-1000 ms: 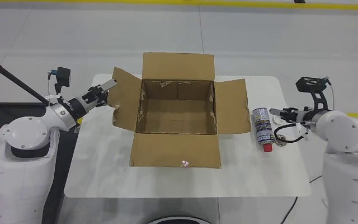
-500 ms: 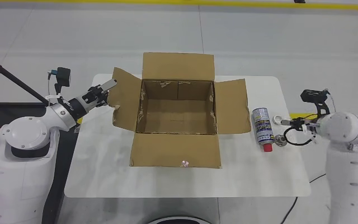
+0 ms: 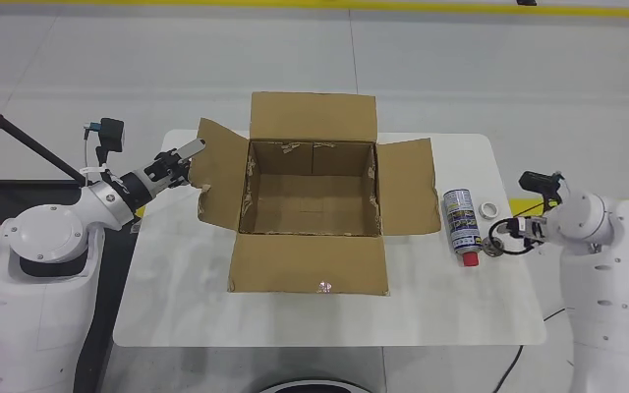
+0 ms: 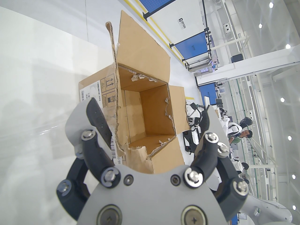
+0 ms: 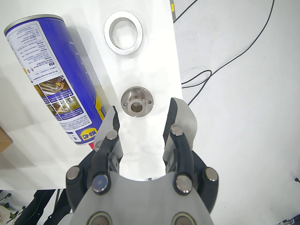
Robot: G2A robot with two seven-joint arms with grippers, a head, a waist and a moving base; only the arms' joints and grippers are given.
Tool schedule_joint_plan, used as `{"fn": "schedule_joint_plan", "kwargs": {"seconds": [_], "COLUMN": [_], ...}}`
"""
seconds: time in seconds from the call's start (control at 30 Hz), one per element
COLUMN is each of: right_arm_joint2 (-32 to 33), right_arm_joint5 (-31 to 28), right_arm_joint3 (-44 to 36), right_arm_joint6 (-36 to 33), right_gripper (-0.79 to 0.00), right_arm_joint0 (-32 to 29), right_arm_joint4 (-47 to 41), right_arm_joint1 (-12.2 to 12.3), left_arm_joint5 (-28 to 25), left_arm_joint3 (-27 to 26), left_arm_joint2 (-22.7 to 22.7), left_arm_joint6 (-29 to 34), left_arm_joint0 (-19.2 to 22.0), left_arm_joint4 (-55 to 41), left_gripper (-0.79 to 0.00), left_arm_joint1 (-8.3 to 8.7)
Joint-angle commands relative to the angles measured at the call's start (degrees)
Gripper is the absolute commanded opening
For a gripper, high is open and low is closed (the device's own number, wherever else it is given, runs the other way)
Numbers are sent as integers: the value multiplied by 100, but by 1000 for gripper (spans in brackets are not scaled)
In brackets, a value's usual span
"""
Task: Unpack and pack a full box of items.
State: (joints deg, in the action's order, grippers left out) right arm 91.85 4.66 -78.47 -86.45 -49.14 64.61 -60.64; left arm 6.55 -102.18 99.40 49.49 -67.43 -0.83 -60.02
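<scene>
An open cardboard box stands mid-table with all flaps spread; its inside looks bare. My left gripper is at the box's left flap. It is open, with the flap's edge between its fingers, close to one pad. To the right of the box lie a blue spray can, a white ring and a small metal flange. My right gripper hangs open just above the flange, which lies at its fingertips.
The table's right edge runs close beside the flange and ring, with black cables on the floor beyond. Bare white tabletop lies in front of the box.
My right gripper has swung from beside the white ring toward the table's front and now sits over the flange. The left arm and the box have not moved.
</scene>
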Motion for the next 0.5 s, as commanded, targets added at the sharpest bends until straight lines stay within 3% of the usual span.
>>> {"fn": "schedule_joint_plan", "kwargs": {"seconds": [0.0,0.47], "right_arm_joint2": [-18,-273], "right_arm_joint5": [8,164], "right_arm_joint3": [9,210], "right_arm_joint6": [-32,15], "right_gripper": [-342,-413], "right_arm_joint0": [-12,-51], "right_arm_joint4": [-13,-44], "right_arm_joint1": [6,14], "left_arm_joint5": [0,0], "left_arm_joint3": [0,0], "left_arm_joint2": [0,0], "left_arm_joint6": [0,0], "left_arm_joint0": [0,0], "left_arm_joint4": [0,0], "left_gripper": [0,0], "left_arm_joint1": [0,0]}}
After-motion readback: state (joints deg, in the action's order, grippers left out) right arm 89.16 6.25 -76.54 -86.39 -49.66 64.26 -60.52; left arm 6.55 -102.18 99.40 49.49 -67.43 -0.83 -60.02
